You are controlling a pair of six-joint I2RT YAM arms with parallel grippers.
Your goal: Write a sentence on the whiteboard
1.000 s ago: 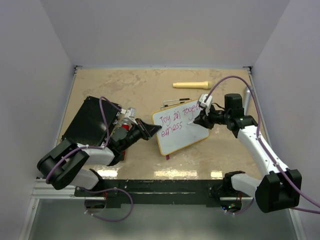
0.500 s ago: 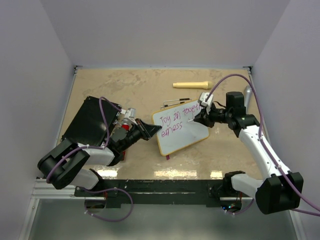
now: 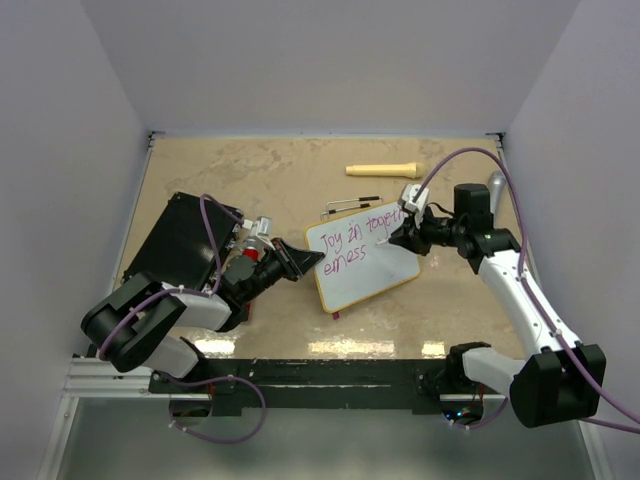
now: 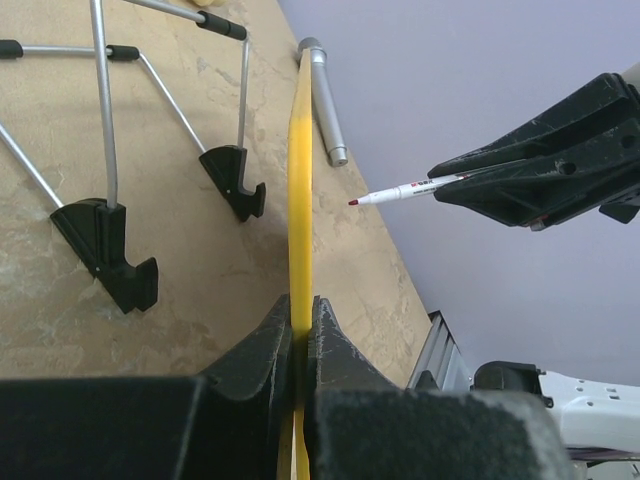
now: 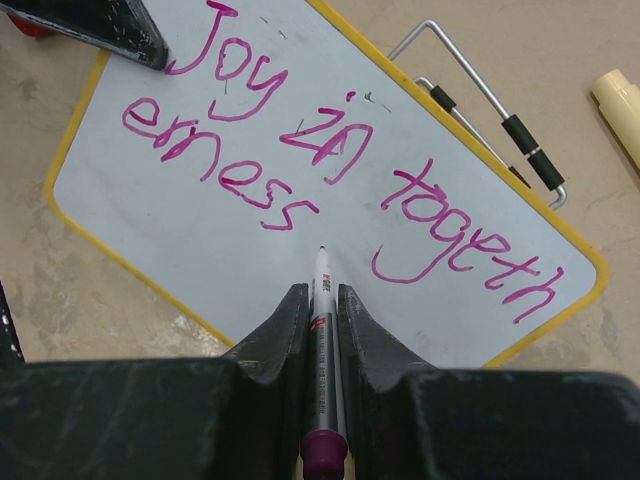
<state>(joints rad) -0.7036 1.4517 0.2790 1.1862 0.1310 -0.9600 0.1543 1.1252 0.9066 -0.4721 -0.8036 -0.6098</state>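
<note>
We note: white links, black joints on left arm [image 3: 190, 310], right arm [image 3: 520, 295]; purple cables [image 3: 470, 152]; right gripper [image 5: 320, 292] matte black, wedge-fingered.

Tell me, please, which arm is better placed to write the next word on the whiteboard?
Right. The right fingers hold the marker, tip aimed at the whiteboard in the blank area beside "erness". The left fingers are clamped on its rim, steadying it.

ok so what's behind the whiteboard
The left wrist view shows a wire stand with black feet on the table behind the whiteboard, and a silver cylinder further back. From above, only the stand's far edge peeks out; the whiteboard covers the rest.
</note>
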